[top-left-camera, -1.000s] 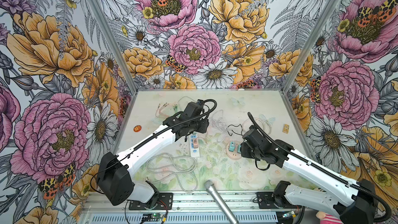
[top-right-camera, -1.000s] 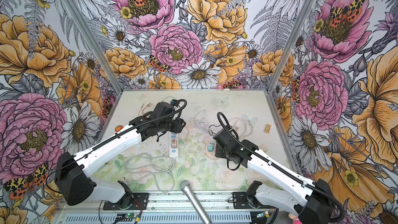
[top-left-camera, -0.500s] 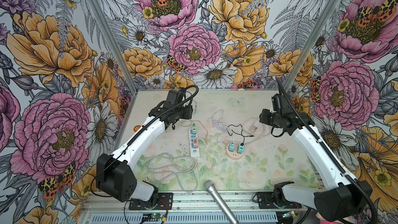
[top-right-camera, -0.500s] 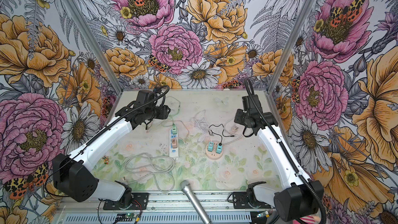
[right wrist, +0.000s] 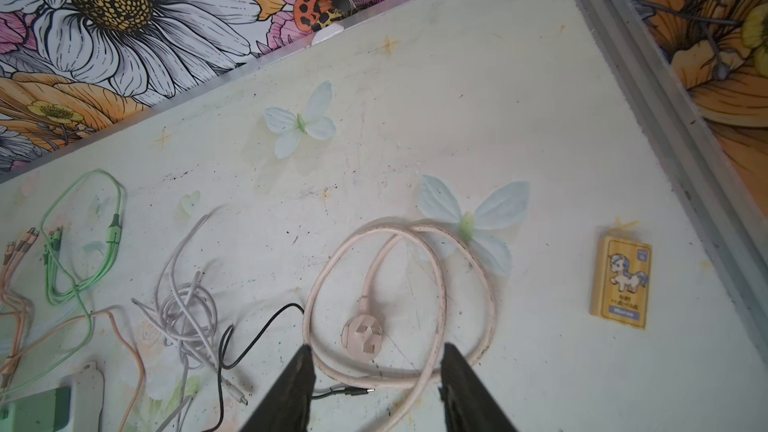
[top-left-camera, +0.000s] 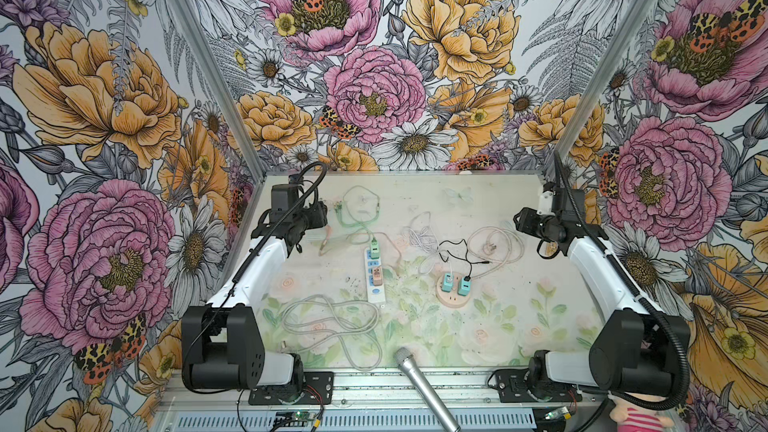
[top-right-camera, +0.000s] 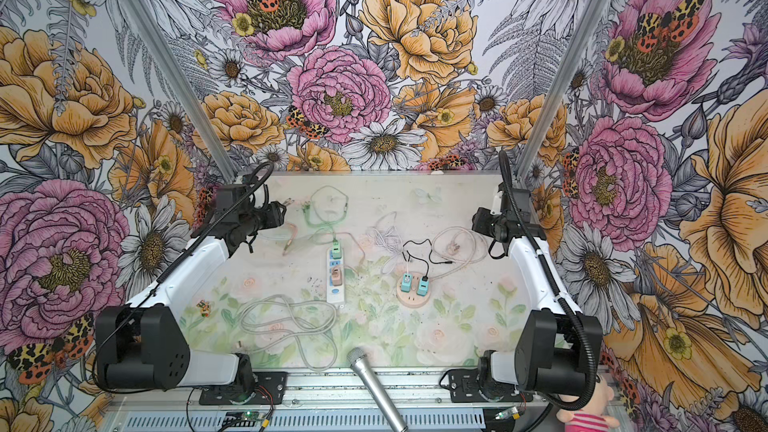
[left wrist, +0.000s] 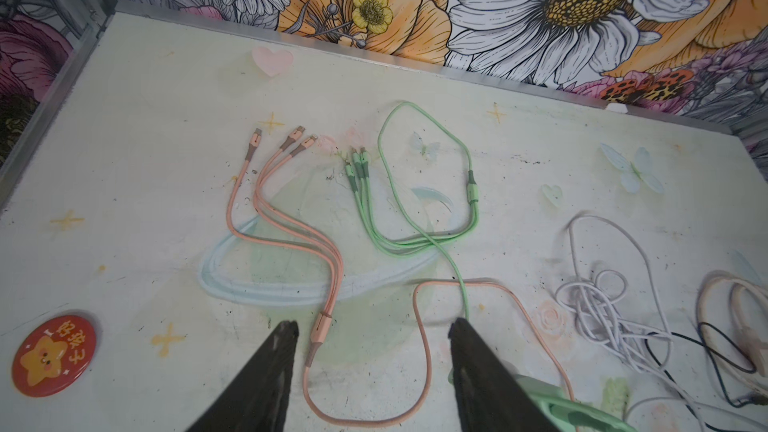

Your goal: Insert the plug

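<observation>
Well right of the strip (top-left-camera: 375,297), the pink plug (right wrist: 361,336) lies face-up inside its coiled cord (right wrist: 441,284) (nothing touching it), while left gripper (left wrist: 374,326) and right gripper (right wrist: 377,350) both gape partway, empty.

FREE: bare table (top-left-camera: 540,317) at lower right in both top views, right of round socket base (top-left-camera: 453,300) | BLOCKED centre: power strip (top-left-camera: 376,296), white cable tangle (top-left-camera: 419,236), pink plug (top-left-camera: 487,248) in its cord loop | lower left: grey cable coil (top-left-camera: 328,297) | bottom edge: microphone (top-left-camera: 419,382)
</observation>
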Robot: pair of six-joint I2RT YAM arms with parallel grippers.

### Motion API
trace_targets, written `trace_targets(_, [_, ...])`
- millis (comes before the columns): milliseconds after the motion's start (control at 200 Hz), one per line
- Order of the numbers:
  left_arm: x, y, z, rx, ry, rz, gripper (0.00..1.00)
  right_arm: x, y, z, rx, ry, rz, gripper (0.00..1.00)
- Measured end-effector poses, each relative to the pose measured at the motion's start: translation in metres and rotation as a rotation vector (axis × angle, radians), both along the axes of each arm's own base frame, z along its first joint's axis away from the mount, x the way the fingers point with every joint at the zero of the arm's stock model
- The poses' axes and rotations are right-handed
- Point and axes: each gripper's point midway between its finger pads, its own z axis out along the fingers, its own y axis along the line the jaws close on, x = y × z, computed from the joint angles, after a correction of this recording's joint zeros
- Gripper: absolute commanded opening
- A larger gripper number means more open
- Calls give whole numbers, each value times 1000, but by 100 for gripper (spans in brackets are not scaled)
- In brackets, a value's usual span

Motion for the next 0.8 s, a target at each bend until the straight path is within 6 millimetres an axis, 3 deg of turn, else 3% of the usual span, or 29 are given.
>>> trace_targets(215, [-8, 24, -18, -46, -88, 55, 63, -11, -8, -33, -11, -36, -11, 51])
trace_targets(495, [-12, 30, -35, -21, -167, 69, 66, -5, -19, -43, -53, -182, -45, 53])
trace_targets(741, [-22, 34, -43, 31, -284, 68, 75, -2, -26, -44, -114, -316, -63, 54])
trace_targets(776, [-22, 35, -42, 38, -297, 75, 78, -4, -27, -47, -123, -329, -69, 55])
trace_targets(801, [-22, 36, -41, 45, -306, 78, 96, -6, -28, -49, -127, -339, -71, 55])
